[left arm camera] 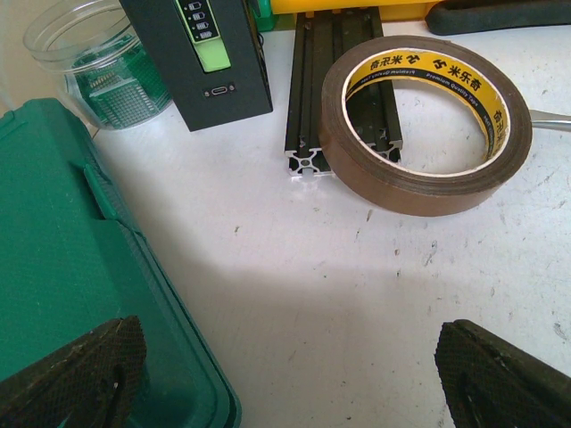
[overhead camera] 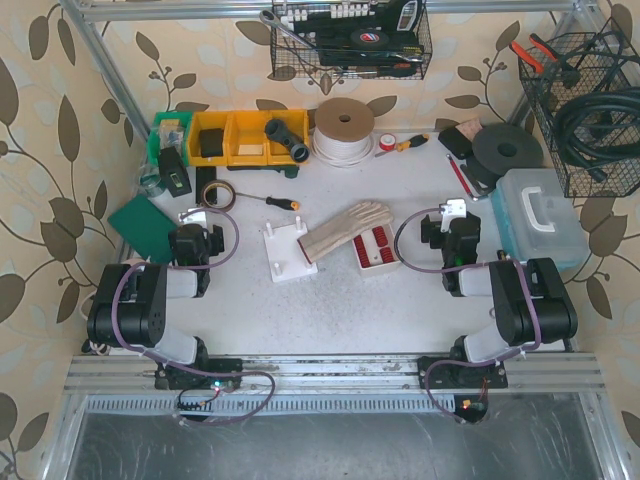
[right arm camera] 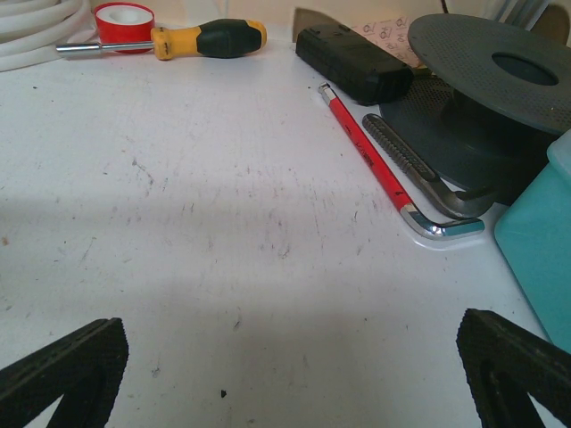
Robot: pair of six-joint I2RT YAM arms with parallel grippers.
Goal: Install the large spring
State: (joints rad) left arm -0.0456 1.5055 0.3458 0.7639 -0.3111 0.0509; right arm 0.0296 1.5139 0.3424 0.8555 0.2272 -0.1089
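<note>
The large spring lies among red springs in a white tray. A white fixture plate [overhead camera: 283, 256] with upright pegs lies mid-table, and the white tray [overhead camera: 376, 249] sits to its right. A beige work glove [overhead camera: 345, 228] lies across both. My left gripper [overhead camera: 190, 214] [left arm camera: 290, 383] hovers open over bare table beside a green case [left arm camera: 53, 267]. Over bare table to the right of the tray, my right gripper [overhead camera: 456, 211] [right arm camera: 290, 374] stands open too. Neither holds anything.
Ahead of the left gripper are a brown tape roll [left arm camera: 426, 125], a black aluminium rail [left arm camera: 335, 89], a black device [left arm camera: 201, 58] and a clear jar [left arm camera: 94, 62]. By the right gripper lie a red hex key [right arm camera: 375, 165], a black spool [right arm camera: 486, 80] and a teal box [right arm camera: 540, 241].
</note>
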